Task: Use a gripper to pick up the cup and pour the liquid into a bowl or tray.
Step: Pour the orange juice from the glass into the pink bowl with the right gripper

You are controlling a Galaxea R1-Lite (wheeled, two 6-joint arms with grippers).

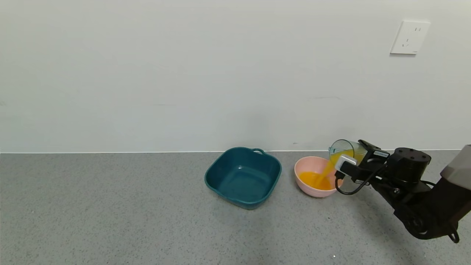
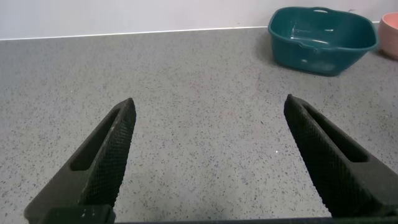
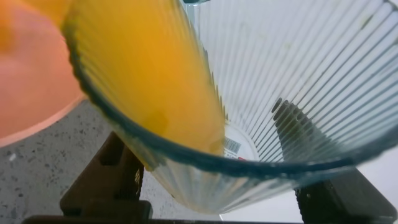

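Note:
My right gripper (image 1: 356,157) is shut on the translucent blue-grey cup (image 1: 343,149) and holds it tipped on its side over the right rim of the pale pink bowl (image 1: 308,192). Orange liquid (image 1: 326,172) runs from the cup into a pool in the bowl. In the right wrist view the ribbed cup (image 3: 298,81) fills the picture with liquid (image 3: 143,68) along its lower side, a black finger (image 3: 109,180) on each side, and the bowl (image 3: 31,93) beyond. My left gripper (image 2: 208,112) is open over bare counter, out of the head view.
A dark teal square basin (image 1: 243,176) with a handle stands just left of the bowl; it also shows in the left wrist view (image 2: 321,38). The grey speckled counter (image 1: 110,206) runs back to a white wall with a socket (image 1: 409,37).

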